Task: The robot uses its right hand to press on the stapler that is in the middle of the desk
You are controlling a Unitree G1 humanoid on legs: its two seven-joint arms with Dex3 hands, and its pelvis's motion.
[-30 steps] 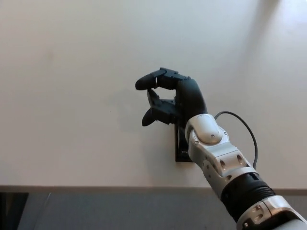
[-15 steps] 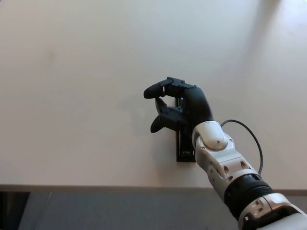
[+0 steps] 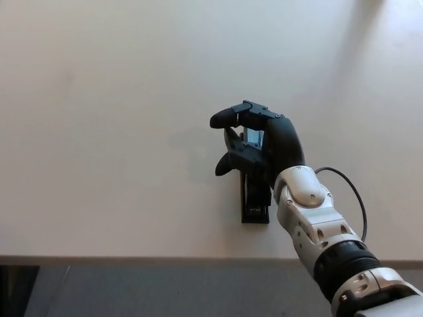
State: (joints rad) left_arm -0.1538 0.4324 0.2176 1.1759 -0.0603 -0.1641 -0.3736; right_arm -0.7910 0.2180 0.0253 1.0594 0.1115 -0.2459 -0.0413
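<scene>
Stapler (image 3: 254, 201): black, long and narrow, lying on the pale desk (image 3: 106, 119) near the front edge, roughly mid-width, long axis running away from the robot. Near end in plain sight; far end mostly hidden under the hand, only a lighter patch glimpsed between the curled fingers. Seemed to sit flat, not tilted.

Right hand (image 3: 258, 142): positioned directly over the far half of the stapler, fingers (image 3: 248, 112) curled forward and down, thumb (image 3: 228, 162) tucked below them, a small gap between. Partly closed, claw-like, nothing gripped. Contact with the stapler's top not confirmable from this angle; looked touching or just above.

Forearm (image 3: 310, 218): silver, entering from lower right, crossing beside the stapler's near end. Thin black cable (image 3: 350, 191) looping off the wrist.

Left hand: not visible.

Handling, as judged: rigid body, probably plastic over metal, moderately heavy for its size, sprung top arm expected to give under load and spring back. Smooth desk, so likely to skid if pushed sideways. Best pressed straight down on the top arm towards the far, stapling end, well away from the hinge. No grasp needed; fingertips or palm pad enough. Not fragile.
</scene>
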